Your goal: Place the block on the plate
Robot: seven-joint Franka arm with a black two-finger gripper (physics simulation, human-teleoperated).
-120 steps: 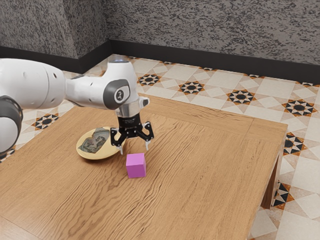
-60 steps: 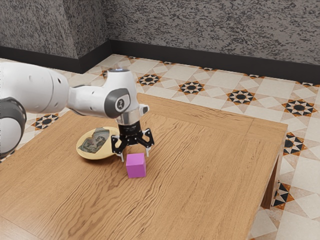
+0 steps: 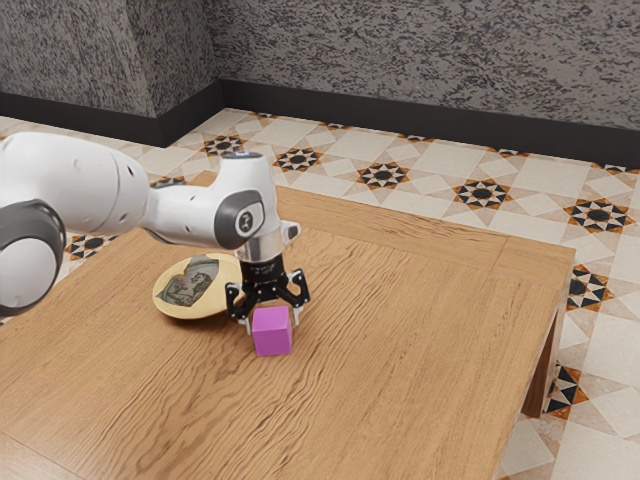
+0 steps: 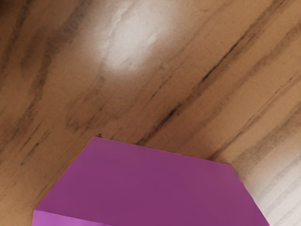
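My gripper (image 3: 272, 322) is low over the table with its fingers spread, one on either side of the block's upper part; the block partly hides the fingertips. The magenta block (image 3: 273, 332) rests on the wooden table. In the wrist view the block (image 4: 150, 188) lies at the lower edge, just under the hand. The round yellow plate (image 3: 182, 311), with a picture on its middle, stands beside the gripper, toward the exterior view's left, with nothing on it.
The wooden table (image 3: 400, 340) extends around the block and plate. Its far edge and corner lie toward the exterior view's right, with patterned floor tiles (image 3: 483, 193) beyond. The arm reaches in above the plate's side of the table.
My hand has come down from above the block to around its upper part, the fingers still apart. Block and plate stay where they were.
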